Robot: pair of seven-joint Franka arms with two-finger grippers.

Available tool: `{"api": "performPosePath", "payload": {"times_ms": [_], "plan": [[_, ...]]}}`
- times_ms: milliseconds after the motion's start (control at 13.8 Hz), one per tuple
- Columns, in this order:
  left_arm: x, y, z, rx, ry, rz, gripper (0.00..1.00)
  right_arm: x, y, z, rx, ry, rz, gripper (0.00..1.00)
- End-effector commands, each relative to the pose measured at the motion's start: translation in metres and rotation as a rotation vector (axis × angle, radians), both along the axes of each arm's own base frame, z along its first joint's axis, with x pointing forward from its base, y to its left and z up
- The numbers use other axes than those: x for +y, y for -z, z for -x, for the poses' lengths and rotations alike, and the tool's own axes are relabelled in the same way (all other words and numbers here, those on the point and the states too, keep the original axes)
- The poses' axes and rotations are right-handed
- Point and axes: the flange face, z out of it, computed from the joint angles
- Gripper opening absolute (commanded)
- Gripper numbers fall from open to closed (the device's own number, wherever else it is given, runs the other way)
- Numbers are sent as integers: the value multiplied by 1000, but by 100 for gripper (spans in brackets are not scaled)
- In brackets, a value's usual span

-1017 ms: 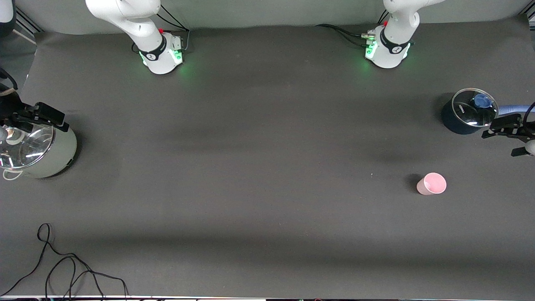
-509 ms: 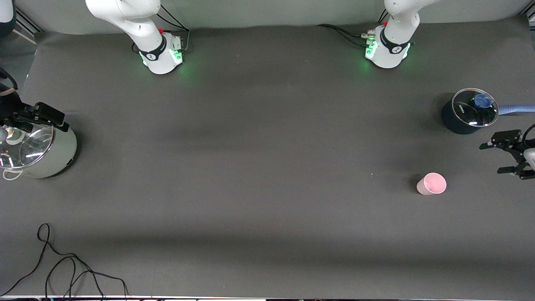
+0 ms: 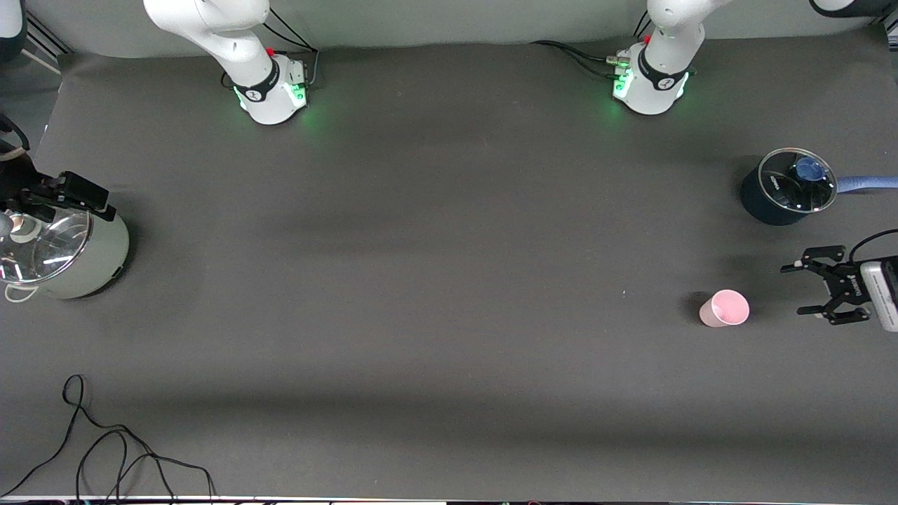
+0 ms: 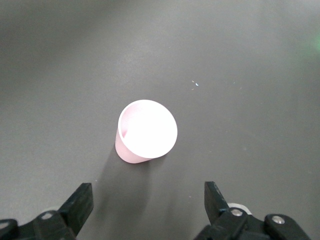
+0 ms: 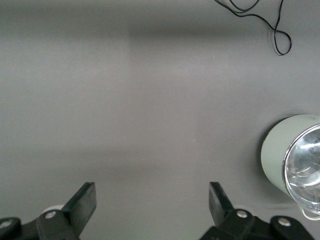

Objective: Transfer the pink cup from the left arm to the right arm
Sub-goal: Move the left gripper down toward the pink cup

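The pink cup (image 3: 725, 308) stands upright on the dark table mat, toward the left arm's end; it also shows in the left wrist view (image 4: 146, 132) with its mouth up. My left gripper (image 3: 796, 289) is open and empty, low over the mat beside the cup, apart from it, with its jaws pointing at the cup. In the left wrist view the left gripper (image 4: 148, 200) has the cup a short way ahead of its spread fingers (image 4: 80, 202). My right gripper (image 3: 105, 202) is open and empty and waits over the edge of the pale green pot (image 3: 66, 256); it shows in its own view too (image 5: 151, 200).
A dark blue pot (image 3: 786, 186) with a glass lid and a light blue handle stands farther from the front camera than the left gripper. The pale green pot with a glass lid (image 5: 295, 155) is at the right arm's end. A black cable (image 3: 105, 449) lies at the near edge.
My left gripper has moved from beside the dark blue pot toward the front camera and closer to the pink cup, turning to face it. The cup and the right arm have not moved.
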Motion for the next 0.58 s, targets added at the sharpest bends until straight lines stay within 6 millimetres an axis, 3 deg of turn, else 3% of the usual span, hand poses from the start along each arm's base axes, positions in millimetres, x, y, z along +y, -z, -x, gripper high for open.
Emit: {"api": "performPosePath", "payload": {"times_ms": [0, 509], "plan": [[2, 18, -2, -92, 21, 84, 99, 3, -5, 6, -5, 15, -12, 100], [-9, 70, -2, -195, 43, 228, 99, 7, -8, 7, -14, -5, -12, 100]]}}
